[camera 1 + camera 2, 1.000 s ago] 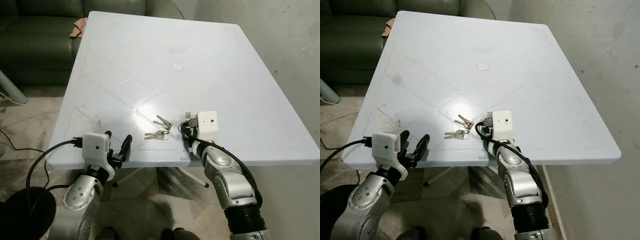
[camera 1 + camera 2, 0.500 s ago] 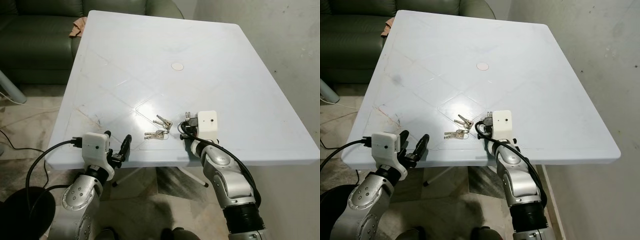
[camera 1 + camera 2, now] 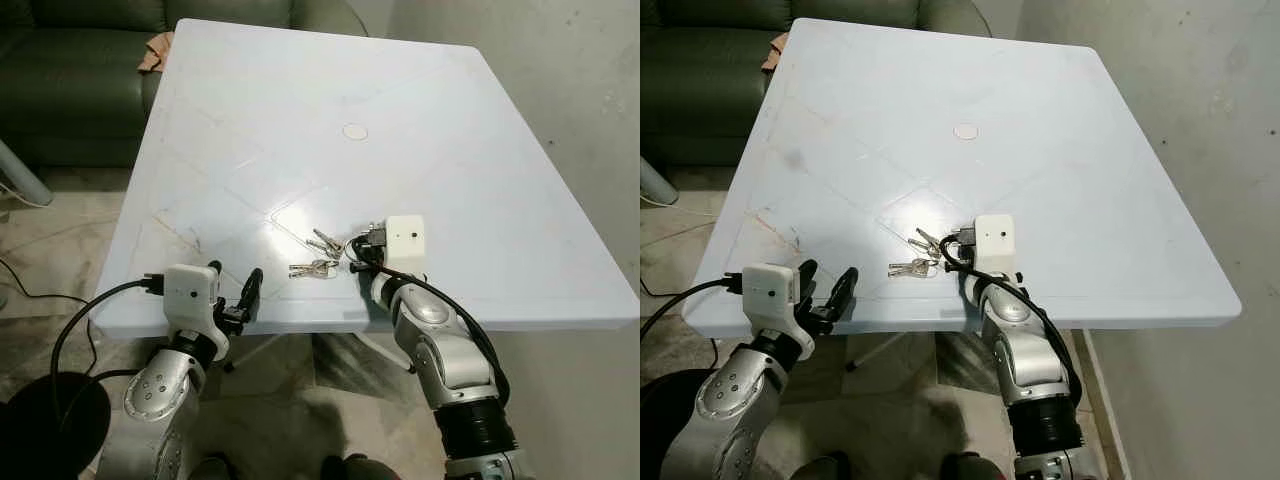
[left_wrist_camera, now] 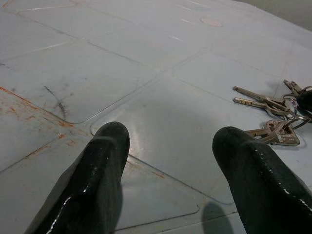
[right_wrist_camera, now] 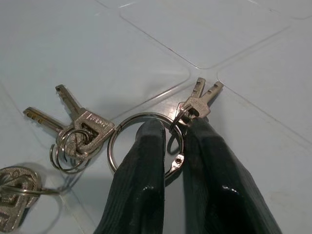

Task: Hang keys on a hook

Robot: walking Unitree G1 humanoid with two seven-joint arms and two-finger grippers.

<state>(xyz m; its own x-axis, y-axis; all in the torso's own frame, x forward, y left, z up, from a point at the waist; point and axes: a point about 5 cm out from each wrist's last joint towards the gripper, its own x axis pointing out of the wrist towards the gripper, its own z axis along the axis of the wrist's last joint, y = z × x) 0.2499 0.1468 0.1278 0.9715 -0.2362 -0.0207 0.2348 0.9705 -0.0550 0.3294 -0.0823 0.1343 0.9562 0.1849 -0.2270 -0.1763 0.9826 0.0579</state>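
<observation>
We look down on a pale blue plastic desk (image 3: 420, 120) with a dark green sofa (image 3: 70, 70) behind it and a tiled floor (image 3: 50, 250) around it. Our keys (image 3: 322, 255) lie flat near the front edge of the desk, roughly midway across: several small bunches linked on rings, with one large ring (image 5: 141, 141) toward our right side.

Our right claw (image 5: 173, 141) is down at the desk surface right at the keys. In the right wrist view its two black fingers (image 5: 141, 180) are drawn nearly together, with only a narrow gap between them, and the wire of the large ring passes through that gap. The tips are around the ring's wire but do not pinch it. Two short keys (image 5: 202, 97) fan out just past the fingertips, and another bunch (image 5: 73, 129) lies beside them on the same ring.

Our left claw (image 3: 233, 290) sits at the near edge of the desk, well apart from the keys. Its fingers (image 4: 97, 180) are spread wide and hold nothing; between them we see bare desk, with the keys off to one side.
</observation>
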